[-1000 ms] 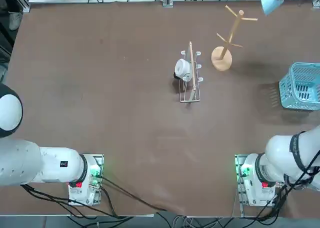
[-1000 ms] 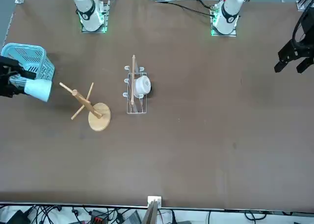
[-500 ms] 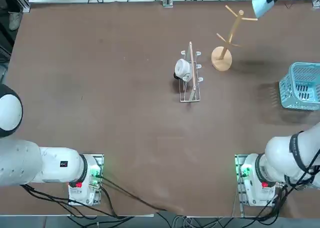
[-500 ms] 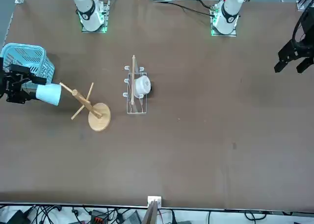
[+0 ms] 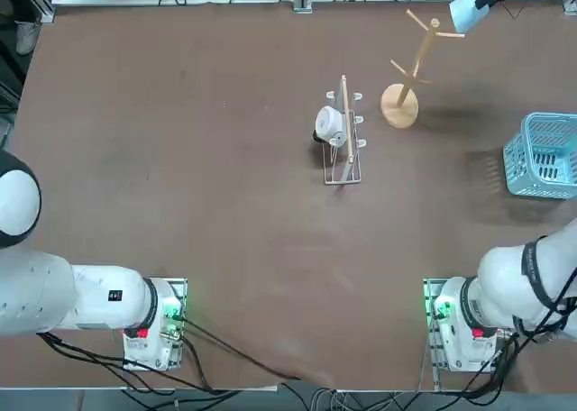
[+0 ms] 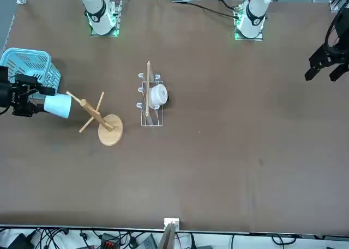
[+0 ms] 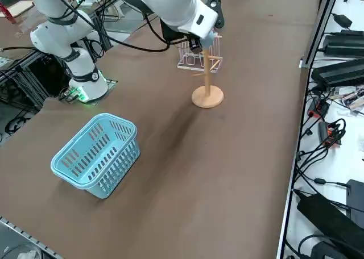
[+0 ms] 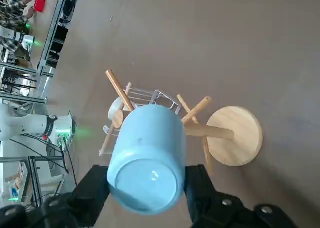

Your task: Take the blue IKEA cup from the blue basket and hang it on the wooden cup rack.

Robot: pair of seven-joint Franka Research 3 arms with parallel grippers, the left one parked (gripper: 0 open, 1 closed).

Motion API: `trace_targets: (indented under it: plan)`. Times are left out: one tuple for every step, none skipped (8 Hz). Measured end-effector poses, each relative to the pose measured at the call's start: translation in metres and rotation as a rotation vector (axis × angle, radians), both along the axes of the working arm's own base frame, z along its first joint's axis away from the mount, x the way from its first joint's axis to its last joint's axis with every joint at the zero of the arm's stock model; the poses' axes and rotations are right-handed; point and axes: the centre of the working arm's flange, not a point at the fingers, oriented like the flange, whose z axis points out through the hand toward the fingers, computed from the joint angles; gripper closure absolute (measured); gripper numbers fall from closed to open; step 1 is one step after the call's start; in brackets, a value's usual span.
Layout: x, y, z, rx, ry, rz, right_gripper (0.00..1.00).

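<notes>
The blue IKEA cup (image 8: 148,158) is pale, smooth and slightly tapered, and is carried on its side in the air, mouth toward a peg of the wooden cup rack (image 6: 97,116). It is clamped across its closed end by the right gripper (image 8: 145,190). The blue basket (image 7: 98,154) stands well apart.

Blue IKEA cup (image 8: 147,158): pale blue, held sideways, airborne beside wooden cup rack (image 5: 410,70) pegs. Rack upright near table's far edge. Blue basket (image 7: 96,154): upright, table's right edge.
</notes>
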Motion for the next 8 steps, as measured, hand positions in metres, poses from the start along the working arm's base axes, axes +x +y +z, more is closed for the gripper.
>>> trace_targets:
  plan:
    - [-0.001, -0.004, 0.001, -0.003, -0.001, -0.007, 0.15]
    - [-0.002, -0.011, 0.003, -0.006, -0.002, -0.017, 0.15]
    - [-0.006, -0.018, 0.007, -0.007, 0.000, -0.024, 0.15]
    - [-0.012, -0.024, 0.012, -0.008, 0.007, -0.020, 0.15]
    - [-0.018, -0.028, 0.020, -0.009, 0.011, -0.013, 0.15]
    - [-0.025, -0.030, 0.029, -0.012, 0.011, -0.009, 0.15]
    - [-0.032, -0.029, 0.036, -0.015, 0.010, -0.008, 0.15]
    - [-0.041, -0.026, 0.038, -0.017, 0.014, -0.012, 0.15]
